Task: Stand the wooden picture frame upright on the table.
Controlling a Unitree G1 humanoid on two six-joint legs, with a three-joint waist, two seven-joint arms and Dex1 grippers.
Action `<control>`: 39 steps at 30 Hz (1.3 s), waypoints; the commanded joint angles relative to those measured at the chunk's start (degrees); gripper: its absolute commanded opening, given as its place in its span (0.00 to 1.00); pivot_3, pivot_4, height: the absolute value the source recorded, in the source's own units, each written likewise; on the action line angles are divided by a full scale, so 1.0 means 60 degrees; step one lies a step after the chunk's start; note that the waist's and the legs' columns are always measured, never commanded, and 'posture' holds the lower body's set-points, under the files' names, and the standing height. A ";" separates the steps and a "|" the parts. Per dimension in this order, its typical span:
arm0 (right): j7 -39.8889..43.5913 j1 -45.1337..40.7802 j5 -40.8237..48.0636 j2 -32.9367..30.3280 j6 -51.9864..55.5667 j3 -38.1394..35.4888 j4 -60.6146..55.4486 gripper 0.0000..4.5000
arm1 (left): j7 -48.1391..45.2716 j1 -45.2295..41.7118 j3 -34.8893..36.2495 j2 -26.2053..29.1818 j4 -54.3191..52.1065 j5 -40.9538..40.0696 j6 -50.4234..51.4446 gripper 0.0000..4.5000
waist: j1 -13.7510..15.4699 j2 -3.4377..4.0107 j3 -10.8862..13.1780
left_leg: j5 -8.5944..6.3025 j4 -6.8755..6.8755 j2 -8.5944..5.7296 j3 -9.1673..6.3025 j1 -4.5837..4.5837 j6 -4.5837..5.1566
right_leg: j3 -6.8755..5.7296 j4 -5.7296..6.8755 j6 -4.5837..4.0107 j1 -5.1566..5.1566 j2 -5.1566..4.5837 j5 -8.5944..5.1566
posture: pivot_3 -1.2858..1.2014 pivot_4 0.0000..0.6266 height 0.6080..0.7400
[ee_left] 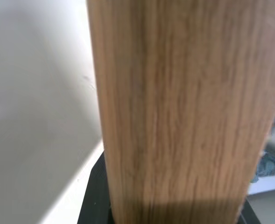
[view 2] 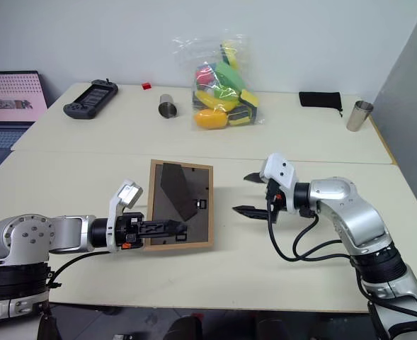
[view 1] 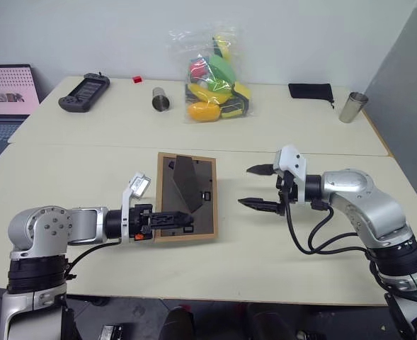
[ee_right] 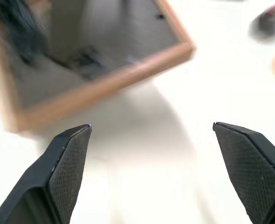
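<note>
Wooden picture frame [view 1: 187, 197] clamped in left gripper [view 1: 171, 220] jaws, right gripper [view 1: 260, 187] jaws spread — just beside it

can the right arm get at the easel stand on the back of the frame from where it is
Probably yes: the right gripper is open beside the wooden picture frame, whose back faces up with the easel stand exposed. The left gripper grips only the near edge.

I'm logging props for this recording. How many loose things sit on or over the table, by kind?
Wooden picture frame: 1
Metal cups: 2, one lying, one upright
Black handheld console: 1
Bag of colourful toys: 1
Black pouch: 1
Small red item: 1
Total: 7
</note>
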 commanded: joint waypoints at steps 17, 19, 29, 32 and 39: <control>-0.8411 -0.2487 -0.8738 0.1928 -1.0522 0.1585 0.5028 0.98 | 0.4768 0.0821 -0.1617 0.1368 0.0516 -0.8018 -0.1614 0.19 | 0.0084 -0.0001 0.0000 | 0.0014 0.0010 0.0000 -0.0011 0.0013 -0.0025 | 0.0003 0.0035 -0.0049 0.0009 -0.0017 0.0027 | 0.52 0.24 1.00; -0.8324 -0.2522 -0.8496 0.1966 -1.0728 0.1633 0.5174 0.90 | 0.4804 0.0892 -0.1709 0.1456 0.0408 -0.8072 -0.1819 0.19 | 0.0120 -0.0002 -0.0001 | 0.0012 0.0010 -0.0004 -0.0009 0.0013 -0.0021 | 0.0003 0.0035 -0.0049 0.0010 -0.0021 0.0028 | 0.52 0.24 1.00; -0.8214 -0.2418 -0.8158 0.1960 -1.1129 0.1601 0.4920 0.40 | 0.4702 0.1058 -0.1986 0.1662 0.0169 -0.8072 -0.2215 0.19 | 0.0109 -0.0001 -0.0001 | 0.0006 0.0011 -0.0006 -0.0010 0.0019 -0.0010 | 0.0004 0.0036 -0.0050 0.0014 -0.0018 0.0027 | 0.52 0.24 1.00; -0.8088 -0.2404 -0.7963 0.1918 -1.1159 0.1573 0.4943 0.38 | 0.4753 0.1122 -0.1968 0.1746 0.0026 -0.8072 -0.2352 0.19 | 0.0108 -0.0001 -0.0001 | 0.0006 0.0011 -0.0007 -0.0014 0.0019 -0.0009 | 0.0000 0.0038 -0.0050 0.0014 -0.0017 0.0027 | 0.52 0.24 1.00; -0.7114 -0.2295 -0.6410 0.1692 -1.1037 0.1425 0.5237 0.30 | 0.4946 0.1069 -0.1310 0.2032 0.0186 -0.7911 -0.3162 0.55 | 0.0111 -0.0001 -0.0001 | 0.0006 0.0013 -0.0006 -0.0014 0.0018 -0.0009 | 0.0000 0.0037 -0.0050 0.0014 -0.0017 0.0027 | 0.52 0.24 1.00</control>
